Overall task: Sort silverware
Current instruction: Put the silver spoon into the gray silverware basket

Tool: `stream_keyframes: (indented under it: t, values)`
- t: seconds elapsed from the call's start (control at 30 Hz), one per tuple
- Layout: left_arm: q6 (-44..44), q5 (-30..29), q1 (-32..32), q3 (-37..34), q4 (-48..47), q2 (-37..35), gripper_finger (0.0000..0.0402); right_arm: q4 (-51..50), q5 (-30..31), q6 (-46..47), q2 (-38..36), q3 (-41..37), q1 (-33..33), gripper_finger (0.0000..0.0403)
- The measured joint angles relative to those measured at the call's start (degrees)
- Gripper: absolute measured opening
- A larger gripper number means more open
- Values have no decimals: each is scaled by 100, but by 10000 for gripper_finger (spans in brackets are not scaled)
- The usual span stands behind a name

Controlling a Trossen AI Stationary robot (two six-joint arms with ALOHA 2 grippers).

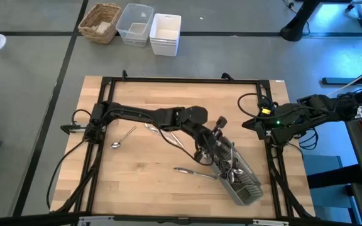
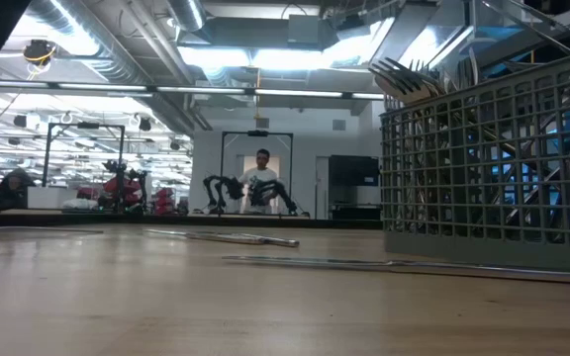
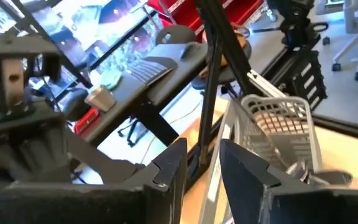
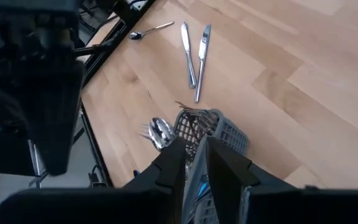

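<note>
A knife from the silverware is seen lying flat on the table, nearest the low camera. From the left, a spoon and a few other pieces are left unsorted. The left gripper is held over the caddy, which is already well filled. The right gripper is parked at the right edge. Neither grasps anything.

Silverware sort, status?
Left gripper above caddy; right gripper waits at table's right edge. Some silverware in caddy, spoon and other pieces loose on table. Nothing blocking.
</note>
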Motion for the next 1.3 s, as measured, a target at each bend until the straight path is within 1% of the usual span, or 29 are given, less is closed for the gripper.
stream_keyframes:
  t: [0.17,0.3,0.4,0.5,0.6,0.7,0.87,1.0,1.07,1.3]
  values:
    - [-224,-87,-184,3,-75,118,90,7,1,16,-6,0,0,67]
    - [-470,-280,-225,-35,-337,209,90,87,2,337,100,0,0,67]
    - [-955,-315,-208,-42,-490,212,90,6,-16,387,331,0,0,67]
    - [-1607,-315,-198,-42,-727,212,90,-213,-352,356,596,-9,-2,67]
    - [-2125,-310,-177,-44,-970,212,90,-392,-778,-100,774,-9,-2,67]
    - [-2286,-299,-159,-44,-1114,212,90,-465,-1082,-893,930,-9,0,67]
    - [-2288,-301,-157,-44,-1307,212,90,-472,-1104,-2078,979,-9,0,67]
    - [-2292,-300,-146,-44,-1585,210,90,-500,-923,-2865,982,-9,-2,67]
    - [-2338,-300,-137,-44,-1710,210,90,-503,-895,-3023,982,-9,0,67]
    - [-3071,-297,27,-44,-1807,210,90,-571,-898,-3069,1122,-8,-2,67]
